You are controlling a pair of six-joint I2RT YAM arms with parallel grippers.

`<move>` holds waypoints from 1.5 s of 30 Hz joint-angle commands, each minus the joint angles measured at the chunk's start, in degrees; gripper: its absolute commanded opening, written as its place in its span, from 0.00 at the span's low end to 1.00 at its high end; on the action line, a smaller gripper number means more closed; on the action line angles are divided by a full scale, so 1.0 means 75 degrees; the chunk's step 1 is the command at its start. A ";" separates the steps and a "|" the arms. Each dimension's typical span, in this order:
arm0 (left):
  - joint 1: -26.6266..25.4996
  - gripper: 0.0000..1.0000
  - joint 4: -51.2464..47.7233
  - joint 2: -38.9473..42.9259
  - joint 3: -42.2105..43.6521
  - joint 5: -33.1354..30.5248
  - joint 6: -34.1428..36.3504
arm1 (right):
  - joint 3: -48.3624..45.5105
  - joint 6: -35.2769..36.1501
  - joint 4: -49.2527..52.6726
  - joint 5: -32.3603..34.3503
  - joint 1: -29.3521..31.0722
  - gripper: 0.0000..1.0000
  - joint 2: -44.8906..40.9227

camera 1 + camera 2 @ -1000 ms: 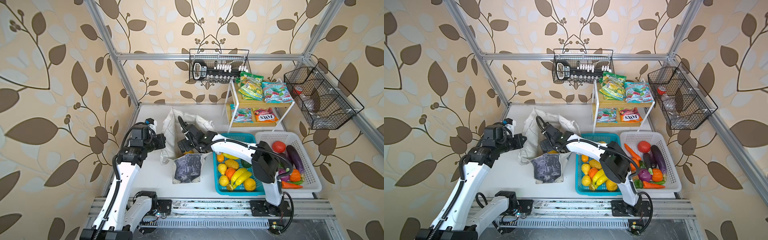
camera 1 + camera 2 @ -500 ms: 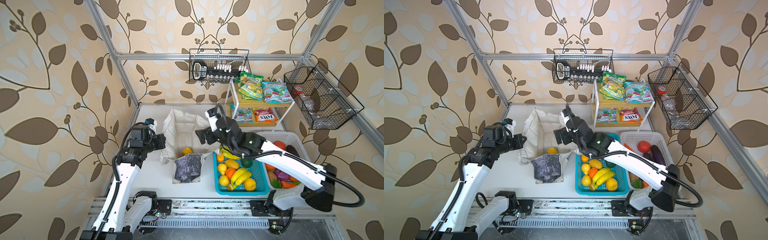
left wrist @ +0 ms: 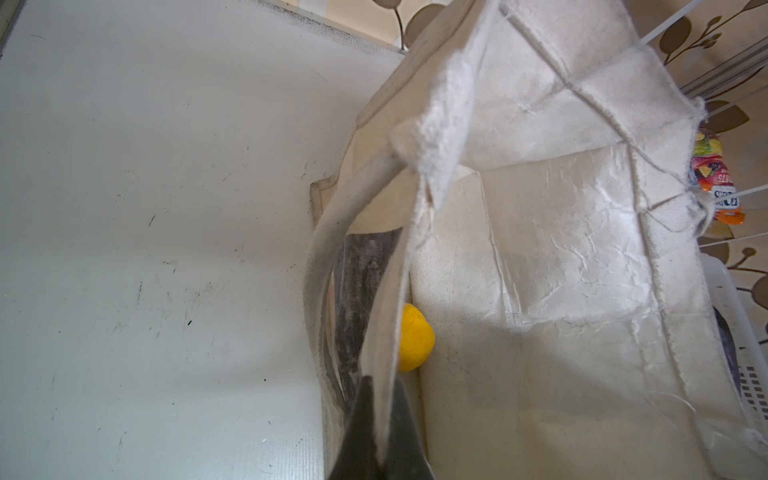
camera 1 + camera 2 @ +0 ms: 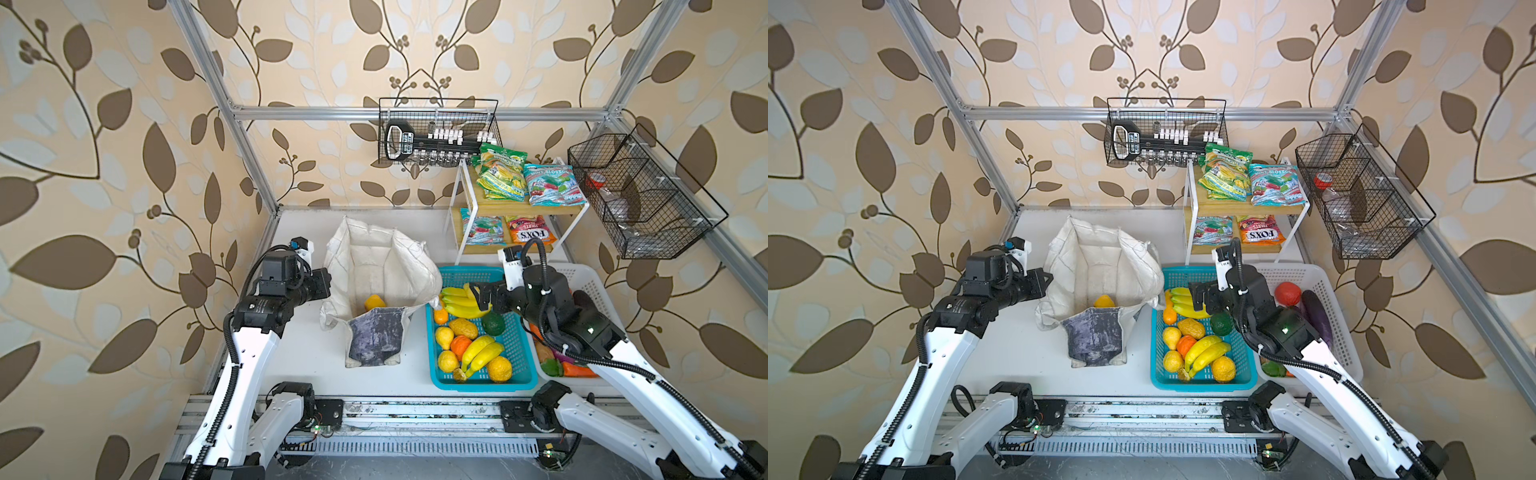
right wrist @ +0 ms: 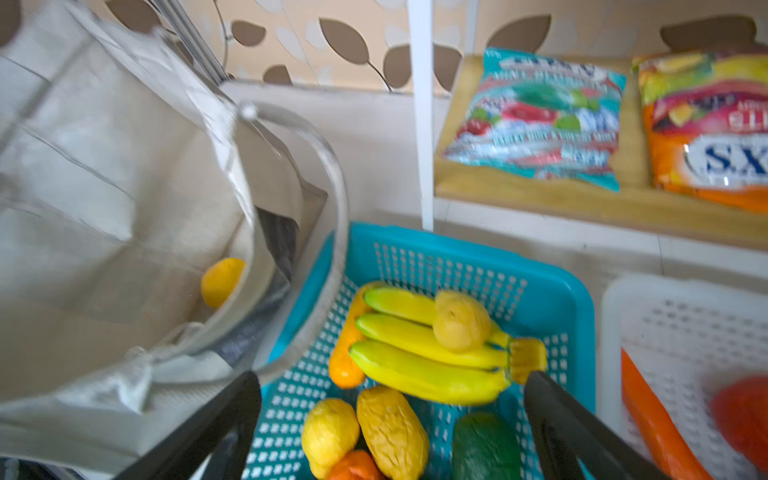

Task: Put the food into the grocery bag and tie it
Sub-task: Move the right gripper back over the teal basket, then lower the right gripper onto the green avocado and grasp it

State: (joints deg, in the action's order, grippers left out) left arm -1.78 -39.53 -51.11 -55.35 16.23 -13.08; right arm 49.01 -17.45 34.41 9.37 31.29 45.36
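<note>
The grocery bag (image 4: pixel 382 266) stands open in the middle of the table, its grey print panel facing front. One round yellow piece of food (image 4: pixel 373 302) (image 3: pixel 413 338) lies inside it. My left gripper (image 4: pixel 327 282) (image 3: pixel 382 384) is shut on the bag's white strap at the left rim. My right gripper (image 4: pixel 478 297) (image 5: pixel 392 380) is moving, open, well above a yellow banana bunch (image 4: pixel 459 303) (image 5: pixel 424 353) in the turquoise basket (image 4: pixel 519 374), holding nothing. More yellow and orange pieces and a second banana bunch (image 4: pixel 482 353) lie there. Snack packets (image 4: pixel 500 178) lie on the shelf.
A white basket (image 4: pixel 590 274) with vegetables sits under my right arm, to the right of the turquoise one. The white-framed wooden shelf (image 4: pixel 461 216) stands behind the baskets. Black wire baskets (image 4: pixel 436 133) (image 4: pixel 640 199) hang on the back and right walls.
My right gripper has come out of the bag and swung right to the turquoise basket, leaving the yellow piece in the bag. The left gripper has kept its hold.
</note>
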 commanded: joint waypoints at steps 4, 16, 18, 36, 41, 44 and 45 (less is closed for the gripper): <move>0.0028 0.00 -0.0056 0.0111 -0.0001 0.0291 0.0183 | -0.1442 -0.0527 -0.0197 -0.0413 -0.0407 0.98 -0.0008; 0.0034 0.00 -0.0105 -0.0040 -0.0019 0.0422 0.0244 | -0.1968 -0.0860 -0.1054 0.0225 -0.0369 0.81 0.1615; 0.0034 0.00 -0.0068 -0.0025 -0.0038 0.0574 0.0257 | -0.2026 -0.0858 -0.1336 0.0352 -0.0352 0.78 0.1810; 0.0037 0.00 -0.0063 -0.0023 -0.0025 0.0583 0.0234 | -0.1733 -0.1530 -0.0556 0.2224 0.0207 0.77 0.2638; 0.0036 0.00 -0.0062 -0.0029 -0.0024 0.0605 0.0230 | -0.1671 -0.1725 -0.0323 0.2347 0.0481 0.72 0.2331; 0.0028 0.00 -0.0038 -0.0029 -0.0003 0.0611 0.0230 | -0.1743 -0.1821 -0.0260 0.2264 0.0413 0.69 0.2553; 0.0037 0.00 -0.0044 -0.0040 0.0003 0.0542 0.0219 | -0.1762 -0.1833 -0.0265 0.2288 0.0428 0.69 0.2590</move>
State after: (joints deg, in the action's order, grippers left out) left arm -1.78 -39.38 -51.81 -55.35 19.03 -12.10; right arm 35.57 -29.58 30.74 25.17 34.59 64.05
